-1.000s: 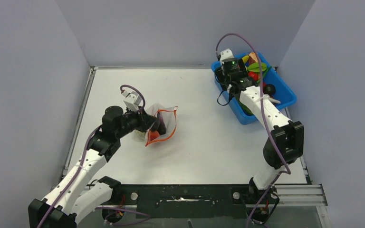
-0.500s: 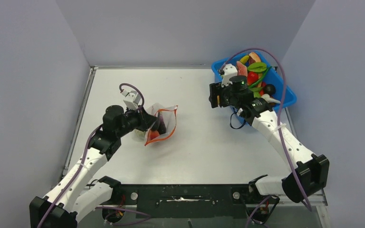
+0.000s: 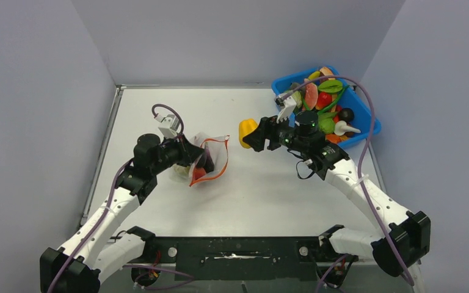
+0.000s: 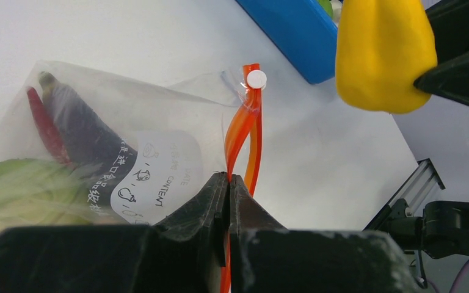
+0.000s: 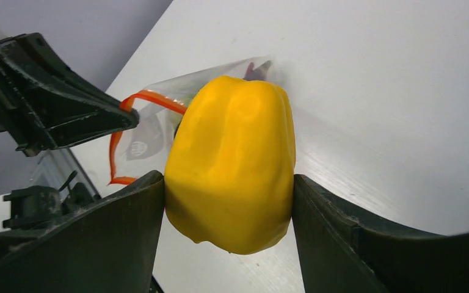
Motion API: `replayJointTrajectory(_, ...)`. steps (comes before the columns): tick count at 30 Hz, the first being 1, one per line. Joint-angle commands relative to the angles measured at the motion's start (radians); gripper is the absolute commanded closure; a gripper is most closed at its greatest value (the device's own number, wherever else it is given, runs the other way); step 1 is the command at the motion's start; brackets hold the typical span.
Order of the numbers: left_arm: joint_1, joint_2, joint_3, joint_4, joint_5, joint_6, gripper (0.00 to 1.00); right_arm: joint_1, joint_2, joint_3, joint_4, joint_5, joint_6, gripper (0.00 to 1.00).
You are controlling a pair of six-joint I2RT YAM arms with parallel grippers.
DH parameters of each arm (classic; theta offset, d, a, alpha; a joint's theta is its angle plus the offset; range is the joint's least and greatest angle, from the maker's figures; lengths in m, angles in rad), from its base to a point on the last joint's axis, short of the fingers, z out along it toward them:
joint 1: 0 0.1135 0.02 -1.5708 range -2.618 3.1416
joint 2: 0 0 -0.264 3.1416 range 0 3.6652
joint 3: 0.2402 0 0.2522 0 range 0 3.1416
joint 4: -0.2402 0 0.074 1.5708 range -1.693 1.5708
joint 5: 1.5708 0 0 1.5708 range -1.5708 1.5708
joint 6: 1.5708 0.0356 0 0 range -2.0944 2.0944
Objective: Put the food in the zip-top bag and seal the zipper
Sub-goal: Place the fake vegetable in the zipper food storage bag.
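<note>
Right now: right gripper (image 3: 248, 137) clamps yellow pepper (image 5: 232, 165) above mid-desk (image 3: 269, 201); left gripper (image 4: 228, 186) pinched shut on zipper (image 4: 246, 131), holding zip-top bag (image 4: 159, 116) mouth open toward the pepper. Advice: come in level, aim inside orange loop, release deep.

Background stuff only: there's a blue rectangular plastic tub (image 3: 371, 124) at the far right corner of the flat white table (image 3: 262, 195), sitting at an angle to the table's edges. One corner of it also shows at the top of the left wrist view. Plain pale grey-lilac walls (image 3: 238, 36) box the table in on the left, back and right. A thin metal trim strip (image 3: 102, 165) runs down the left edge, and a black mounting plate (image 3: 238, 255) lies along the near edge.
</note>
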Motion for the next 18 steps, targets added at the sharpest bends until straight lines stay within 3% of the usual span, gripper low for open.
replayJointTrajectory(1,0.006,-0.002,0.034,0.077,0.024,-0.044,1.0,0.038,-0.02,-0.044,0.225,-0.104,0.152,0.49)
replayJointTrajectory(12,0.007,0.003,0.05,0.059,0.045,-0.056,1.0,0.133,0.139,-0.049,0.383,-0.139,0.303,0.48)
replayJointTrajectory(18,0.008,-0.005,0.053,0.05,0.045,-0.078,1.0,0.191,0.212,-0.02,0.361,-0.087,0.317,0.48)
